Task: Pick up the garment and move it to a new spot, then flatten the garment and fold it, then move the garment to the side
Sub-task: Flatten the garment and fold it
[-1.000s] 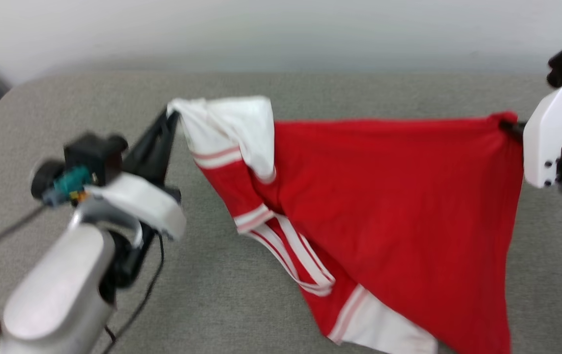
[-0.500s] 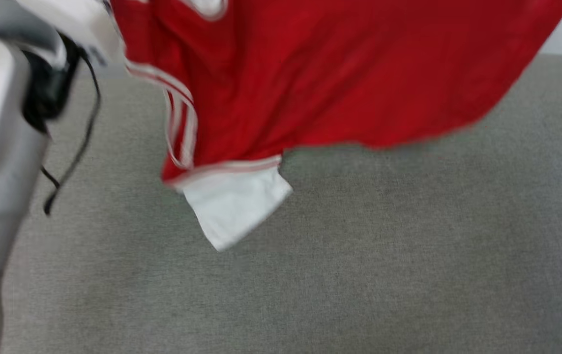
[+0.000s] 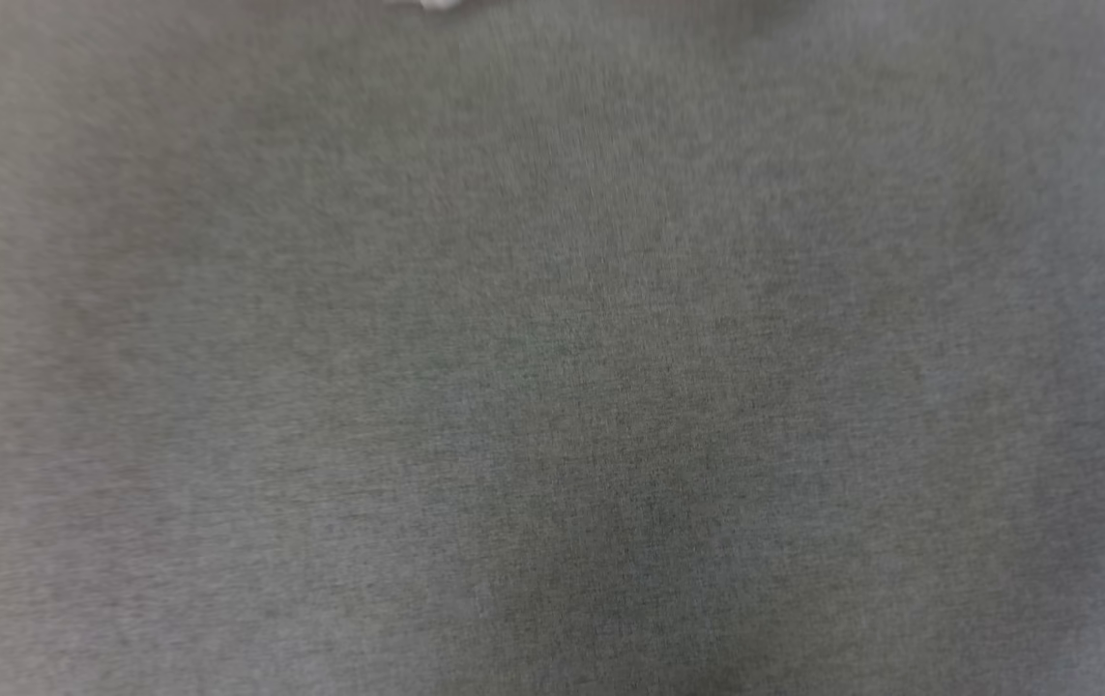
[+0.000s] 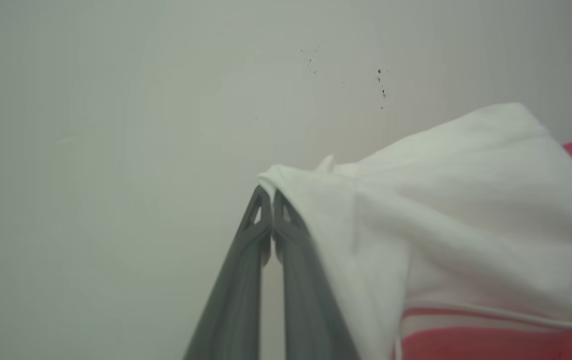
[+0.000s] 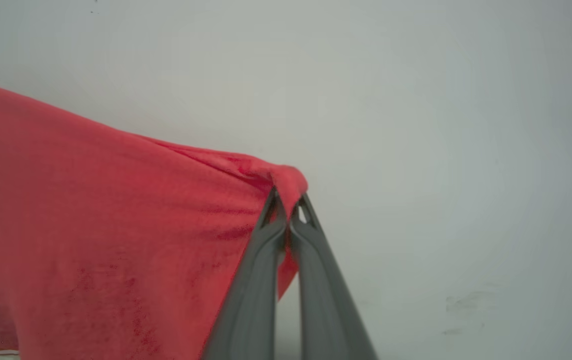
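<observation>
In the left wrist view my left gripper [image 4: 271, 196] is shut on the edge of a white sleeve of the garment [image 4: 466, 215], which hangs off to the right with striped trim and red cloth below. Through the right wrist camera I see my right gripper [image 5: 288, 200] shut on a bunched red corner of the garment [image 5: 115, 225], and the cloth spreads away to the left. A tiny white scrap of the garment [image 3: 438, 4] pokes in at the top edge of the head view, above blurred grey fabric.
The grey fabric surface [image 3: 552, 367] lies below me in the head view. A pale wall [image 4: 115, 125] stands behind the left gripper, with a few small dark marks. The same pale wall [image 5: 441, 125] backs the right gripper.
The head view has swung down, so the garment and both arms have slid up and out of it. The hold of either gripper shows no visible change.
</observation>
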`<state>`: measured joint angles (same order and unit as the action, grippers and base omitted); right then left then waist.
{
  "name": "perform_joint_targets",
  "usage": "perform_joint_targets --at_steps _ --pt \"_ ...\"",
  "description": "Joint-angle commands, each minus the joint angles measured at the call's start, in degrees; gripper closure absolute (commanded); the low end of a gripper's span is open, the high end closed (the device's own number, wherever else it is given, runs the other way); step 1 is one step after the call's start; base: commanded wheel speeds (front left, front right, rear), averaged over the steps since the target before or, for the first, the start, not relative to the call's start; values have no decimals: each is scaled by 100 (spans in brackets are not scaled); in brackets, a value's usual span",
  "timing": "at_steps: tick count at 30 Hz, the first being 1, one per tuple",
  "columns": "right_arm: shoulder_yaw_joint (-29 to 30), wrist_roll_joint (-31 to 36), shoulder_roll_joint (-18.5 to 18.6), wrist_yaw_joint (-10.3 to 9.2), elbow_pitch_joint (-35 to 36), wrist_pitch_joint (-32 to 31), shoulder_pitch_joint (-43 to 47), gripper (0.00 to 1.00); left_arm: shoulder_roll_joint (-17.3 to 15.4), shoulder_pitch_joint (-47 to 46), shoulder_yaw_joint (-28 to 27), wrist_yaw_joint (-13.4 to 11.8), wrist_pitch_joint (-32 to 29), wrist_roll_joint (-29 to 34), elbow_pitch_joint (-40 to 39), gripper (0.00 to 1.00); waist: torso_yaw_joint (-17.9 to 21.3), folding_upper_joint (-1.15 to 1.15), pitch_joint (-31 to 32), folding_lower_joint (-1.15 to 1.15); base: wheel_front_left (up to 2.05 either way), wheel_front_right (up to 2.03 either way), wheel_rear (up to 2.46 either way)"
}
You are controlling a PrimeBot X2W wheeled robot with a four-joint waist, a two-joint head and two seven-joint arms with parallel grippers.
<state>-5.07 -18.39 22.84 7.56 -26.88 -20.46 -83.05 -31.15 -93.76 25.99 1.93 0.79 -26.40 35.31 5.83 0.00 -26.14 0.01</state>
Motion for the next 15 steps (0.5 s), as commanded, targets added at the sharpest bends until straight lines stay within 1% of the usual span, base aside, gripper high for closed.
perform_joint_targets --at_steps 1,4,8,12,15 --pt "48 71 -20 -14 -112 113 -109 100 -99 -101 -40 -62 52 57 102 100 158 0 -577 -1 0 0 0" --pt "15 152 -104 -14 -243 395 -441 100 -151 -533 -62 -62 108 126 154 100 213 0 -925 -1 0 0 0" --pt "-62 210 -210 -14 -370 757 -785 100 -161 -850 -64 -95 176 192 199 100 221 0 -1319 -1 0 0 0" --pt "-221 180 -282 -13 -512 1065 -1093 100 -152 -972 -85 -160 220 177 164 100 190 0 -1598 -1 0 0 0" --pt "-414 113 -308 -13 -680 1216 -1215 100 -150 -879 -68 -197 244 173 129 100 156 0 -1740 -1 0 0 0"
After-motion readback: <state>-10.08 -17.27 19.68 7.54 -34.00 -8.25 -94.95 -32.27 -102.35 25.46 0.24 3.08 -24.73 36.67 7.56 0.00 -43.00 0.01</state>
